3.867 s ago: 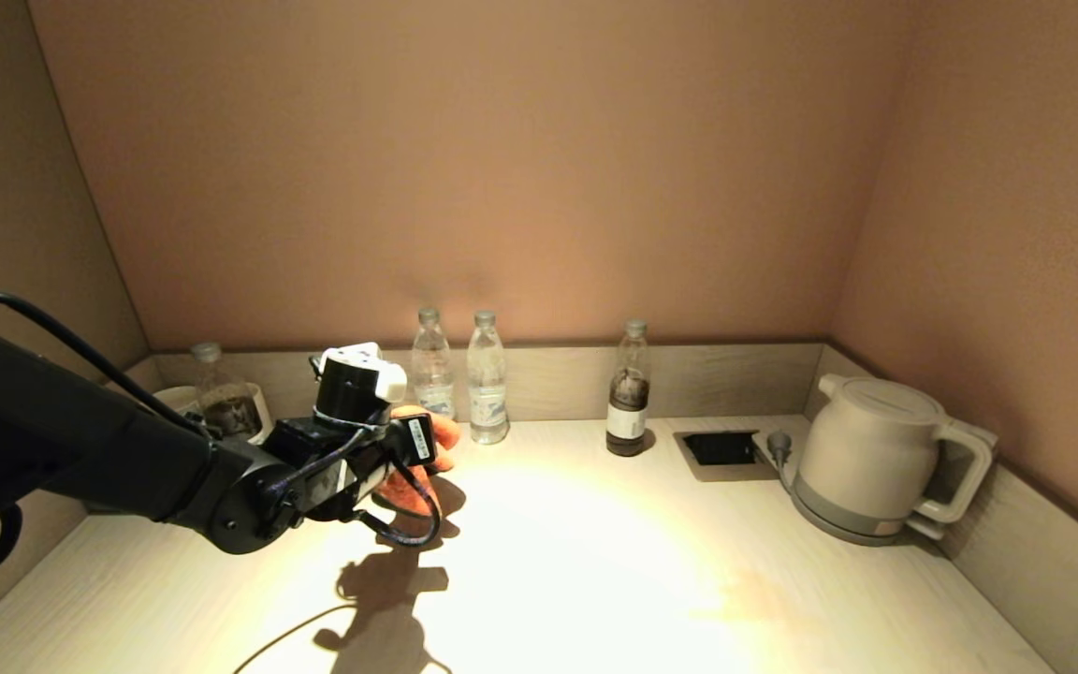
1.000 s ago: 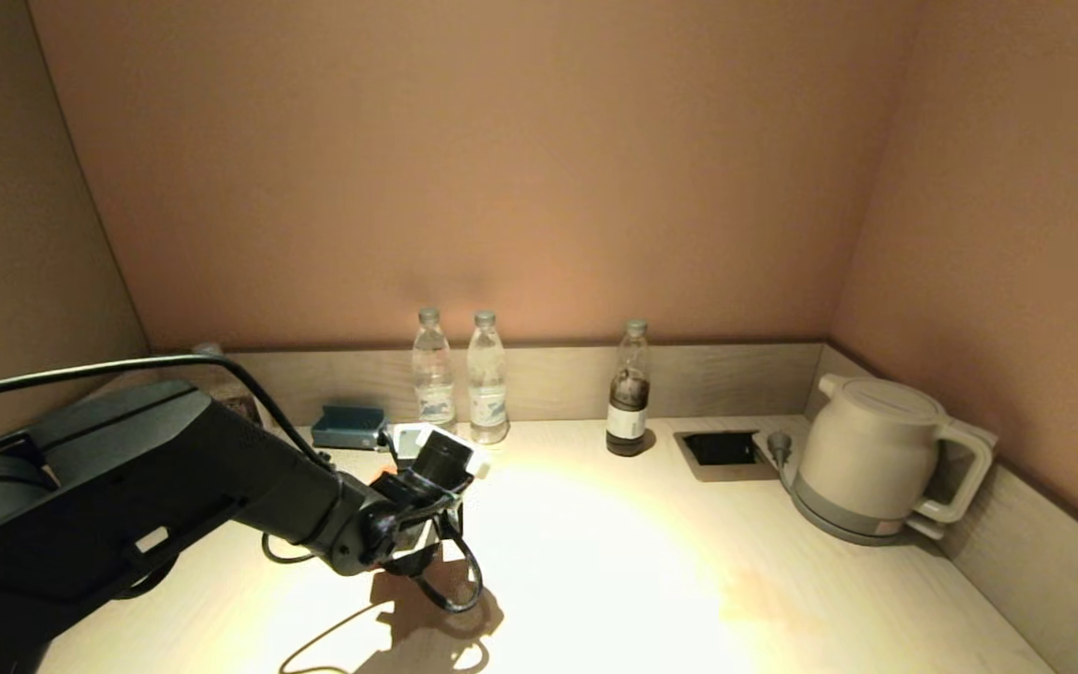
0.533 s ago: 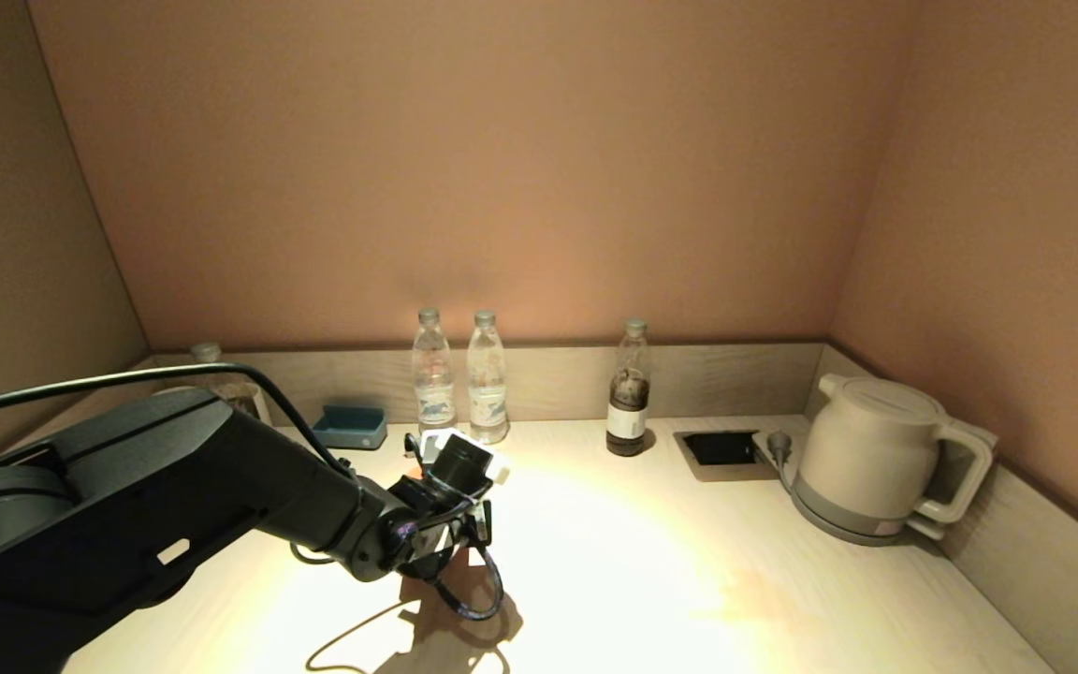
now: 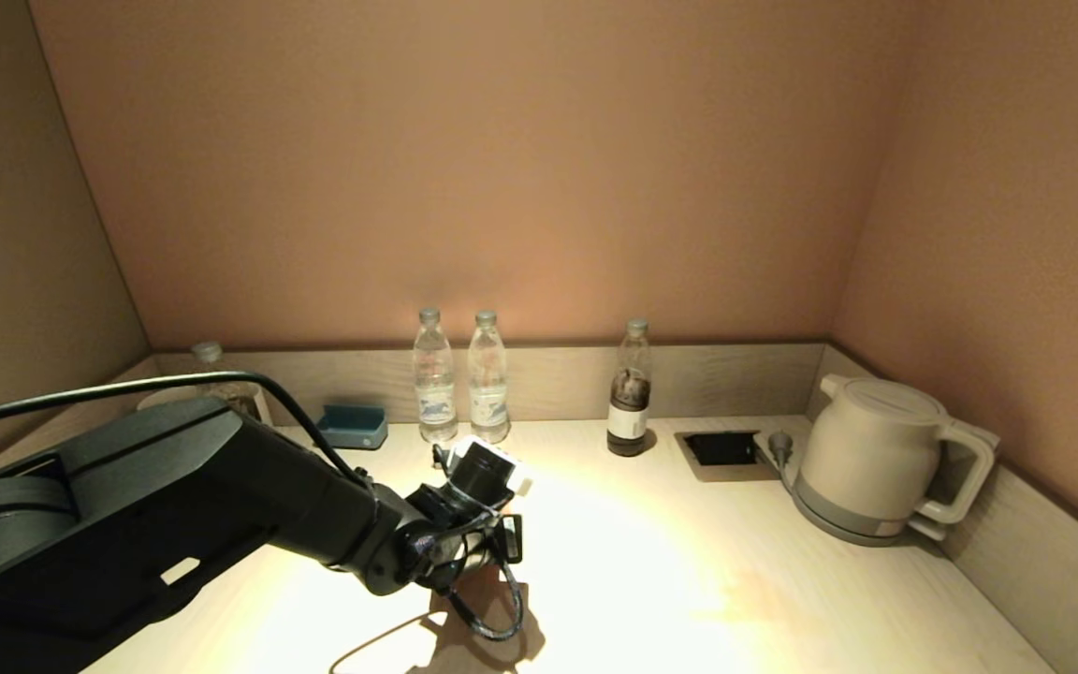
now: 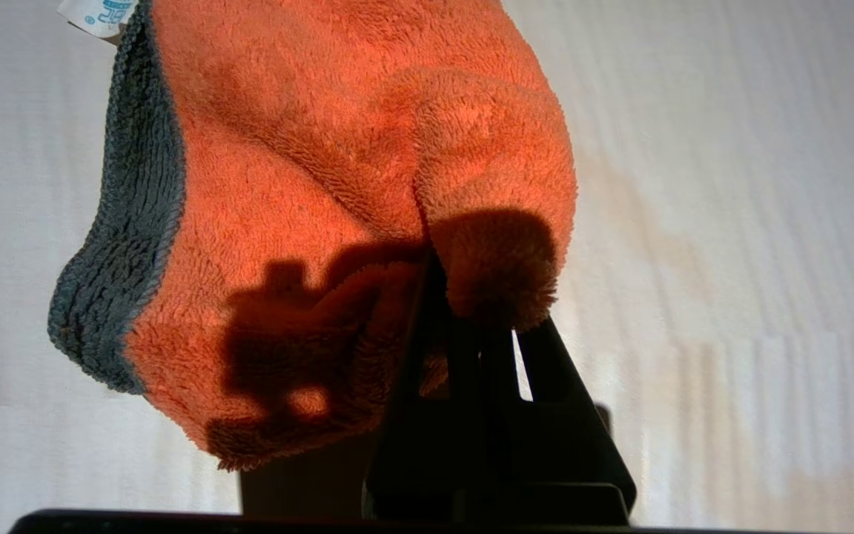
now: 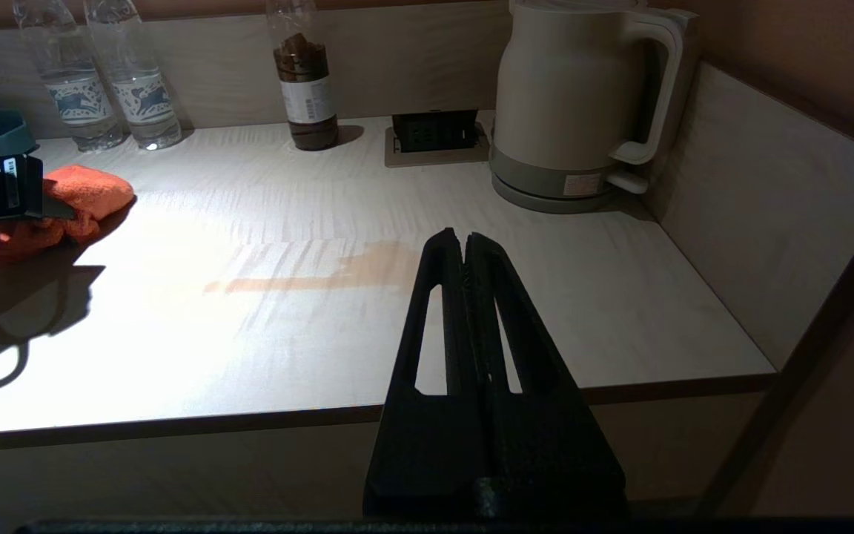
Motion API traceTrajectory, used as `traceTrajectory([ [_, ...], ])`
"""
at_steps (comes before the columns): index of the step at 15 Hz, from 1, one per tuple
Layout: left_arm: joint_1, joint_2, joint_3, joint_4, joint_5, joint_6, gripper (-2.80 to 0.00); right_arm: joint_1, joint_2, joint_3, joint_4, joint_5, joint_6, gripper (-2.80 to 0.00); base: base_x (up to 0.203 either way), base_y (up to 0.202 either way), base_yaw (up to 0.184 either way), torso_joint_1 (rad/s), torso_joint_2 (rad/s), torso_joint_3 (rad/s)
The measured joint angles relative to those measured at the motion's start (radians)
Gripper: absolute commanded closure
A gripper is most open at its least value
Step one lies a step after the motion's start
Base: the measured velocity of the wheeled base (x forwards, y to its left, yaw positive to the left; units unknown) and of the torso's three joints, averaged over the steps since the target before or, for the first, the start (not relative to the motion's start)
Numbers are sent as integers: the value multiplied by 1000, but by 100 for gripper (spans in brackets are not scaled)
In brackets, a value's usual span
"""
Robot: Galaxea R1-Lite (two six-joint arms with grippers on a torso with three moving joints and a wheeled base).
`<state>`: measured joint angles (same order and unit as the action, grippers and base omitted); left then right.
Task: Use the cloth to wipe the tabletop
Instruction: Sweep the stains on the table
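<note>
My left gripper [image 5: 457, 311] is shut on an orange cloth [image 5: 308, 185] with a grey edge and presses it on the pale tabletop [image 4: 651, 562]. In the head view the left wrist [image 4: 483, 524] stands left of the table's middle and hides the cloth. The right wrist view shows the cloth [image 6: 78, 196] bunched under the left gripper [image 6: 45, 211], left of a brownish smear [image 6: 323, 274] on the tabletop. The smear also shows faintly in the head view [image 4: 754, 594]. My right gripper [image 6: 464, 237] is shut and empty, parked up high near the table's front edge.
Two clear water bottles [image 4: 433, 384] [image 4: 488, 384] and a dark bottle [image 4: 630, 398] stand along the back wall. A blue tray [image 4: 352, 427] is at the back left. A white kettle [image 4: 866, 459] and a socket recess [image 4: 717, 447] are at the right.
The left arm has slid the cloth to the right and a little toward the front over the table. Earlier it held the cloth near the back left. The right arm has not moved.
</note>
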<state>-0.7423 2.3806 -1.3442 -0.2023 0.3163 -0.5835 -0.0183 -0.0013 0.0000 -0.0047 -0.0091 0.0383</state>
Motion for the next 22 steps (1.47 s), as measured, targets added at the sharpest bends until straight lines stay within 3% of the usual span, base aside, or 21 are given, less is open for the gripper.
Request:
traceTrajectory([
  [7,-76,-79,57,-1,-97,-7,0,0,0,0,1,0,0,0,0,0,0,0,0,0],
  [13,-89,-134,96,9,-270,-47,0,0,0,0,0,0,0,0,0,0,0,0,0,0],
  [18,-91,-176,128,116,-285,-44,0,0,0,0,1,0,0,0,0,0,0,0,0,0],
  [22,-56,-238,150,266,-263,-89,0,0,0,0,0,0,0,0,0,0,0,0,0,0],
])
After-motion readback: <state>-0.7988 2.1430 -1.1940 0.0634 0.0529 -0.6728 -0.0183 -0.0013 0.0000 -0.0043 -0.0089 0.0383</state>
